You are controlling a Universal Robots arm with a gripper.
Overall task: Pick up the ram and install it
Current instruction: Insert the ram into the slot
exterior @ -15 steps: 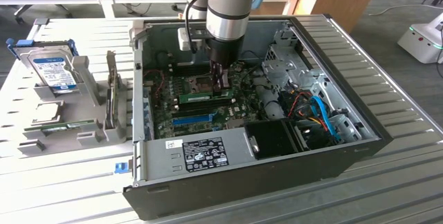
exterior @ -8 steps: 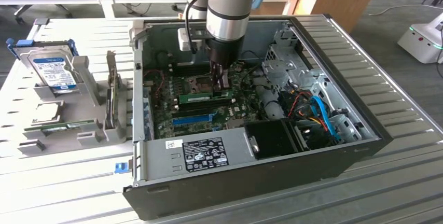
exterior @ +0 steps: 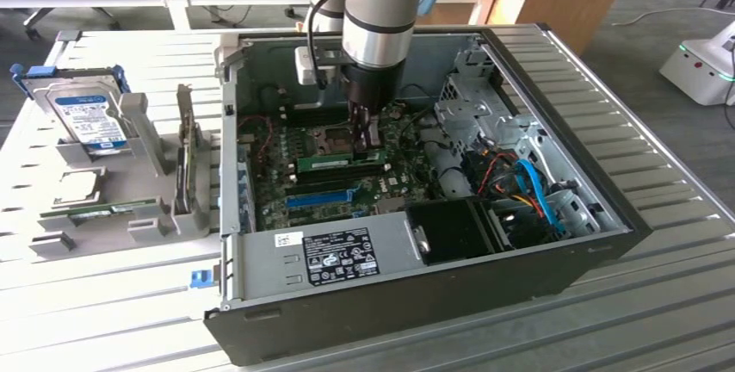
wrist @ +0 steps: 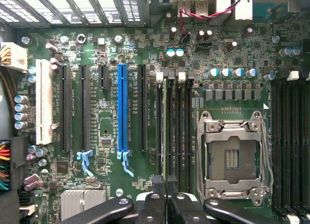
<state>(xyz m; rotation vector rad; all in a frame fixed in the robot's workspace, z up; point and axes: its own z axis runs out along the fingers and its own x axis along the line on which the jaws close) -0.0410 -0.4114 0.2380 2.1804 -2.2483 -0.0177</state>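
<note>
Gripper (wrist: 165, 183) closed tight, poised over one end of the ram (exterior: 336, 164) on the motherboard (wrist: 106, 112).

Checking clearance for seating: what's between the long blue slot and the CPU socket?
Wrist view: a black slot, then the black memory slots, the ram edge-on in one.

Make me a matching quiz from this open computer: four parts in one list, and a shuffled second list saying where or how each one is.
1. boxy silver hard drive with a blue label
2. long blue plastic slot
3. thin green ram stick
4. black gripper

A. empty, nothing plugged in
B. in the grey rack outside the case
C. shut, at one end of the stick
D. standing edge-up on the motherboard

Pairs: 1-B, 2-A, 3-D, 4-C
</note>
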